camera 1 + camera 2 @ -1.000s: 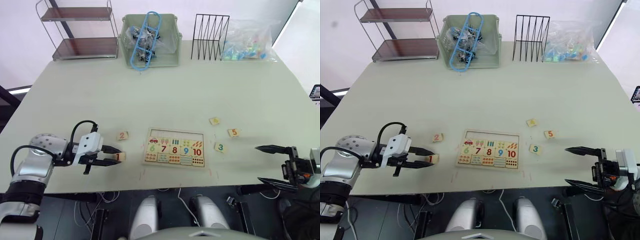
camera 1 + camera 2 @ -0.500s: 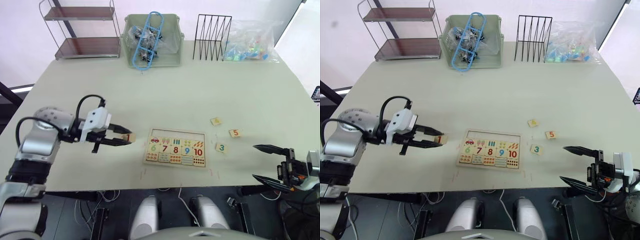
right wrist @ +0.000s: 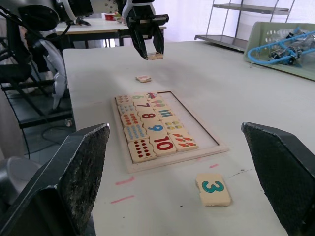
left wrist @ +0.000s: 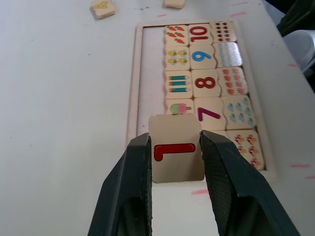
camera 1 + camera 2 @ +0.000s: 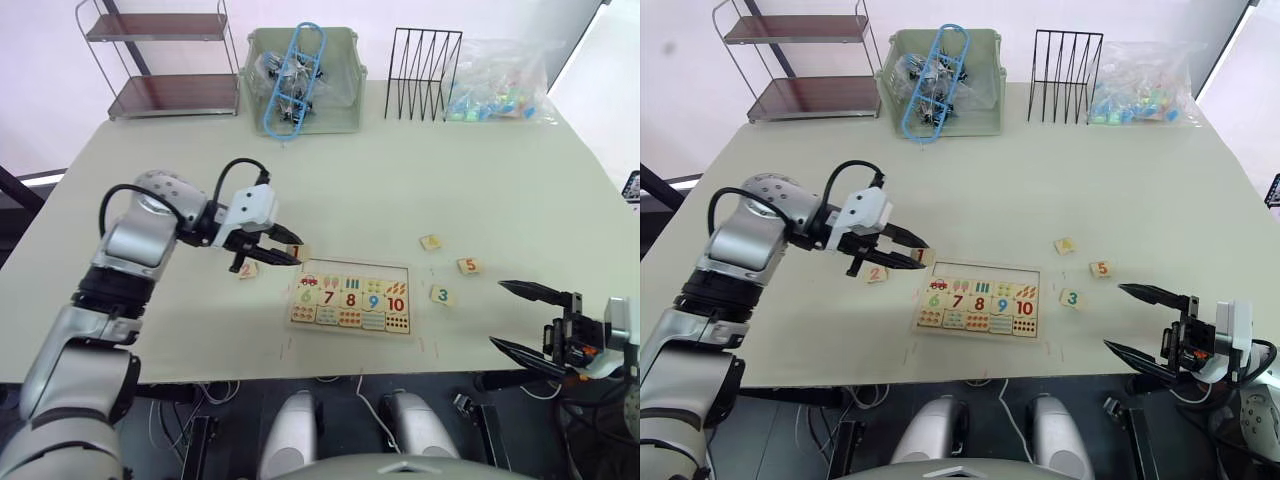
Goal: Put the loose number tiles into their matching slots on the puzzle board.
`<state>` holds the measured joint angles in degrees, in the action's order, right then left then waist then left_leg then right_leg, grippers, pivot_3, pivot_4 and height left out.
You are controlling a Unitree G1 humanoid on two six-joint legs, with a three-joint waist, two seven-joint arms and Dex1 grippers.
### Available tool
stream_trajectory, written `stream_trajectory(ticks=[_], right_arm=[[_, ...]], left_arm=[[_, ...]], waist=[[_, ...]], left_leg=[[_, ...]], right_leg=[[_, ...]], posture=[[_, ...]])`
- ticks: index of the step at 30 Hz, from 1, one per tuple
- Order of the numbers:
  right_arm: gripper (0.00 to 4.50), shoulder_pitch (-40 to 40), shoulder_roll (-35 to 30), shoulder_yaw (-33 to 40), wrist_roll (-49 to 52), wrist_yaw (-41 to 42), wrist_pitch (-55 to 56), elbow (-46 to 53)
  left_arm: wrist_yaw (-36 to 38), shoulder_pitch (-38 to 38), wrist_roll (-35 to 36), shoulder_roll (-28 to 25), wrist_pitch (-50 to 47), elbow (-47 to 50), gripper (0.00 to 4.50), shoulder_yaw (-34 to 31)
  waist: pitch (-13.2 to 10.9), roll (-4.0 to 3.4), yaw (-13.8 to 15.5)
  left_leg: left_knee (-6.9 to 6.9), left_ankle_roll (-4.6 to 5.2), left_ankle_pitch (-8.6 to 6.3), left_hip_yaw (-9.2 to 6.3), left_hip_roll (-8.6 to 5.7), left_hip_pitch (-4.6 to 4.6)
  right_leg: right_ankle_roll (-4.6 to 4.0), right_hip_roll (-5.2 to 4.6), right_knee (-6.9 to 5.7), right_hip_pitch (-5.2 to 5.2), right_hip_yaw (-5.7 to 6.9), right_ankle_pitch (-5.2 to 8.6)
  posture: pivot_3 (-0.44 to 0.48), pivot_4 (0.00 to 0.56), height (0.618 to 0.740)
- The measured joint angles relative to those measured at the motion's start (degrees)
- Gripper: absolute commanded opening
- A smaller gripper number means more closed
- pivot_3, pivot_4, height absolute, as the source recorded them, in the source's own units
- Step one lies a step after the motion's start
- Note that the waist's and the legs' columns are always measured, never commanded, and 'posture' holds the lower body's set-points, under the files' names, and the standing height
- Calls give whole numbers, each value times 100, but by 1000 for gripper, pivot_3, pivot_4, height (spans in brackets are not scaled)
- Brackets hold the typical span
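The red 1 tile [image 4: 177, 154] was clamped between the two black fingers of the left gripper [image 5: 285, 254], held above the table just off the puzzle board's [image 5: 352, 294] left end, near its empty top row of slots [image 4: 148, 73]. Tiles reading 6, 7, 8, 9 and 10 sat in the board. The 2 tile [image 5: 247, 269] lay beside the gripper; 4 [image 5: 431, 242], 5 [image 5: 467, 266] and 3 [image 5: 442, 295] lay right of the board. The right gripper [image 5: 527, 318] hovered off the table's near edge, fingers wide apart.
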<state>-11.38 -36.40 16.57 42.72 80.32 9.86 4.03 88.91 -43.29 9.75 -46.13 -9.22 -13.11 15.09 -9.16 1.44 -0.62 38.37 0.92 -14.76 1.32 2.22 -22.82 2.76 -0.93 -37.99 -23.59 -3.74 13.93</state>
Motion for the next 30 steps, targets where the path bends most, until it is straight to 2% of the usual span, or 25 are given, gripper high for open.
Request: stream_trajectory(ticks=[14,30], right_arm=[[4500,-256,241,39,-90,-225,-11,281],[4500,-246,306,39,-130,-318,20,396]], left_arm=[[-116,-702,-1079,493,130,-879,953,768],[60,-722,-1282,621,194,-986,953,804]], waist=[[0,1,-2],[-1,1,-7]], left_leg=[[2,0,0,-3,-1,-2],[2,0,0,-4,0,-4]], right_leg=[[0,2,-1,0,1,0],[-1,2,-1,-1,0,0]], posture=[[0,150,740],[0,150,740]])
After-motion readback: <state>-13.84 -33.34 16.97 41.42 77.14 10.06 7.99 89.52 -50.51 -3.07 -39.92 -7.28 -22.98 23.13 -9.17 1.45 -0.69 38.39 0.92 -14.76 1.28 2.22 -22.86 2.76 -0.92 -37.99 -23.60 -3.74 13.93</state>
